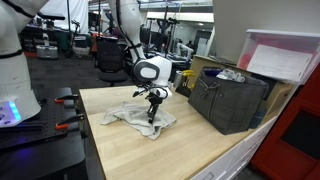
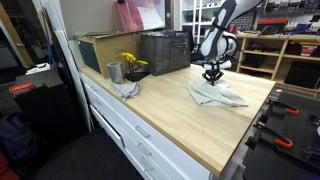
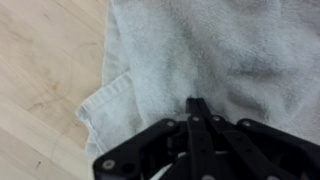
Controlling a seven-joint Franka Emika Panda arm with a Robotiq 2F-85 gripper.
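A light grey towel (image 1: 133,120) lies rumpled on the wooden table top (image 1: 190,145) and shows in both exterior views (image 2: 216,95). In the wrist view the towel (image 3: 200,50) fills most of the picture, with a folded edge at its left. My gripper (image 1: 152,111) hangs straight down over the towel's middle (image 2: 212,77). Its black fingers (image 3: 197,104) are pressed together, and no cloth shows between them. The tips are at or just above the towel; I cannot tell whether they touch it.
A dark grey tote bag (image 1: 230,100) stands at the table's back, also in an exterior view (image 2: 165,50). A metal cup (image 2: 114,72) with yellow flowers (image 2: 133,63), a small cloth (image 2: 127,89) and a cardboard box (image 2: 98,50) stand beside it. Clamps (image 1: 66,98) sit at the table's edge.
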